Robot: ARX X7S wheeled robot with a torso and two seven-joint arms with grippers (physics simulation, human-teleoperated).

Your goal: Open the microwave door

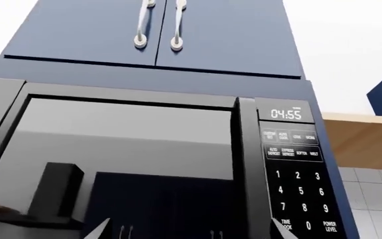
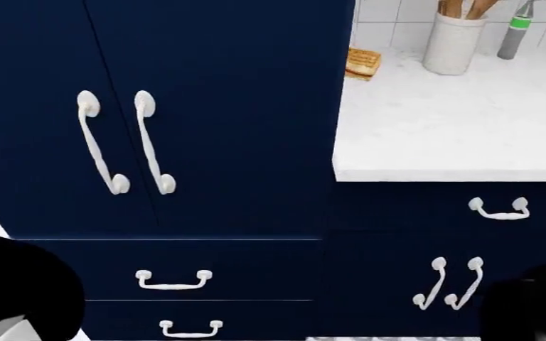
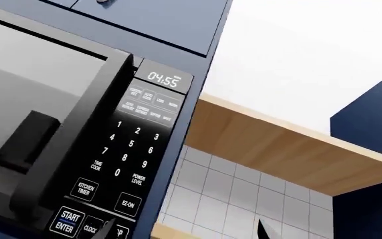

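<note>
- Our left gripper (image 1: 187,230) showed only two dark fingertips at the edge of the left wrist view, set well apart, so we read it as wide open and holding nothing.
- Our right gripper (image 3: 187,229) likewise showed just two tips, one over the lower buttons and one against the tiled wall, spread wide with nothing between them.
- We saw the microwave (image 1: 144,164) built into navy cabinetry, directly ahead of both wrist cameras and under a pair of upper cabinet doors with white handles (image 1: 157,30).
- We found the microwave door (image 1: 121,159) shut, its dark glass reflecting the room and flush with the frame.
- We read 04:55 on the clock display (image 1: 286,114), above the control panel (image 1: 300,184) with its number keys, on the side of the door nearer the wooden shelf (image 3: 290,149).
- We noted that the head view did not include the microwave; it looked down on navy cabinet doors (image 2: 159,121) and drawers with white pulls.
- We saw a white countertop (image 2: 443,121) beside those cabinets, carrying a white utensil crock (image 2: 451,46) that held wooden utensils (image 2: 463,7).
- We also made out a green-topped bottle (image 2: 513,32) just beside the crock and a piece of toasted bread (image 2: 362,62) near the wall.
</note>
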